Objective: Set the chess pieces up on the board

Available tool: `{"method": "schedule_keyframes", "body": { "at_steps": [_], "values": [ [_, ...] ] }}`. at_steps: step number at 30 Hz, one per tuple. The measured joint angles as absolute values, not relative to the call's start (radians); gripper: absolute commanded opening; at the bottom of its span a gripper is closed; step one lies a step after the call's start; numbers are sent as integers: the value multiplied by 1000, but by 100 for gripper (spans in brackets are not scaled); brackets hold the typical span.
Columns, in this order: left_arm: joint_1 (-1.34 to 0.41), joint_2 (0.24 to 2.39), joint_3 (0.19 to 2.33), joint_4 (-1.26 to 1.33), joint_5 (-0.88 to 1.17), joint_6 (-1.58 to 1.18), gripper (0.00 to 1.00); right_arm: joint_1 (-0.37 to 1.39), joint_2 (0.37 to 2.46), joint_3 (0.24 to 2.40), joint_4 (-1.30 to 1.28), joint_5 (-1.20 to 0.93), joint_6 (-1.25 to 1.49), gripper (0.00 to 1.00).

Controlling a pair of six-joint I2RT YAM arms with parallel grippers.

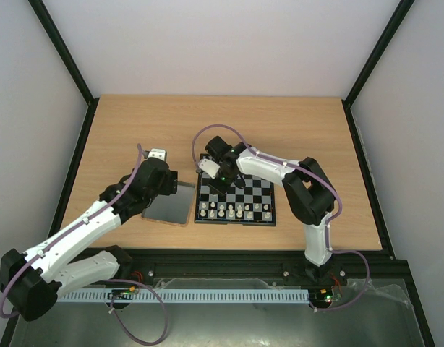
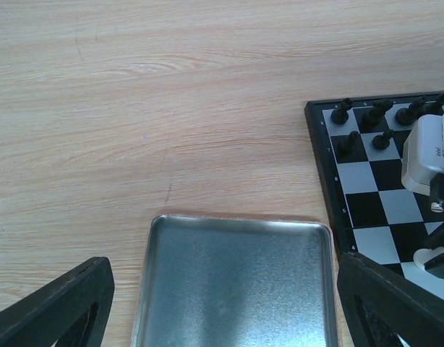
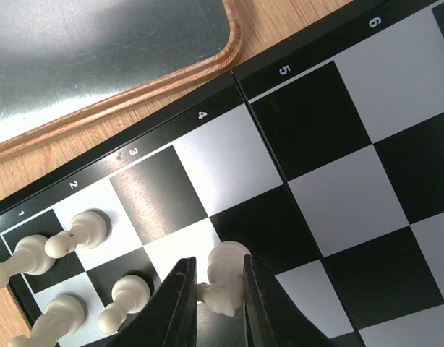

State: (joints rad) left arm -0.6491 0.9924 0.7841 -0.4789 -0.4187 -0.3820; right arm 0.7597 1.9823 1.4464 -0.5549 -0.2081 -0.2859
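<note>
The board (image 1: 259, 189) lies at the table's middle, with white chess pieces (image 1: 233, 211) in its near rows and black ones at the far rows. My right gripper (image 3: 220, 289) is shut on a white chess piece (image 3: 225, 278) and holds it over the board's (image 3: 330, 159) left part, near rank 3. More white pieces (image 3: 81, 231) stand at ranks 1 and 2. My left gripper (image 2: 222, 303) is open and empty above the grey tray (image 2: 236, 282). The board (image 2: 385, 210) with black pieces (image 2: 381, 110) shows at the right of the left wrist view.
The empty dark-grey tray (image 1: 168, 203) with tan edge lies just left of the board, and its corner shows in the right wrist view (image 3: 99, 50). The right arm (image 2: 432, 155) reaches over the board. Bare wooden table (image 1: 294, 130) lies behind.
</note>
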Motion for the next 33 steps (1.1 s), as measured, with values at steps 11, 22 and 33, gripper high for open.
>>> {"method": "schedule_keyframes", "body": {
  "at_steps": [11,22,33],
  "values": [
    [-649,1003,784,-479,-413,-382,87,741,1822,1384,-585,-186,-286,10],
    [-648,1003,784,-479,-411,-382,87,617,1543,1178,-642,-181,-290,11],
    [-645,1009,784,-479,-411,-382,88,613,1409,994,-684,-169,-318,11]
  ]
}}
